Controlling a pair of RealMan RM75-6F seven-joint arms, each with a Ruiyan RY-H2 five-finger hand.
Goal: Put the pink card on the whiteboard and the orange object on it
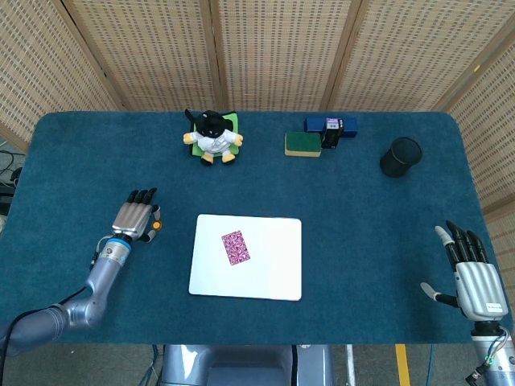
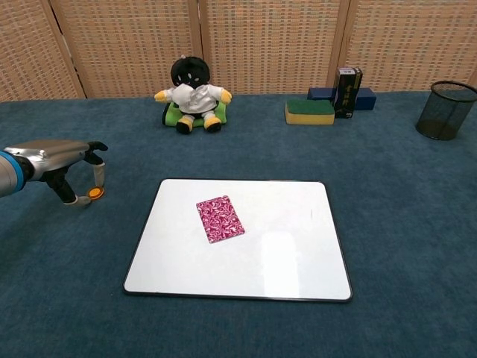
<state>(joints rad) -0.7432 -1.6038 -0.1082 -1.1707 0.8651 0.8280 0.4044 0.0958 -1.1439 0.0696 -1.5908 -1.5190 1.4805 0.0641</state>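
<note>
The whiteboard (image 1: 265, 273) (image 2: 283, 261) lies flat at the table's front centre. On its left part rests the pink patterned card (image 1: 235, 247) (image 2: 220, 218). Left of the board, the small orange object (image 1: 157, 226) (image 2: 94, 193) sits at table level. My left hand (image 1: 134, 217) (image 2: 56, 158) reaches over it, thumb and a finger closed against its two sides in a pinch. At the front right corner my right hand (image 1: 475, 277) hovers with its fingers spread and nothing in it; only the head view shows it.
Along the far edge stand a plush toy on a green pad (image 1: 212, 137) (image 2: 192, 95), a green-and-yellow sponge (image 1: 302, 144) (image 2: 309, 112), a dark box in front of a blue one (image 1: 331, 129) (image 2: 347, 92) and a black mesh cup (image 1: 401, 157) (image 2: 446, 110).
</note>
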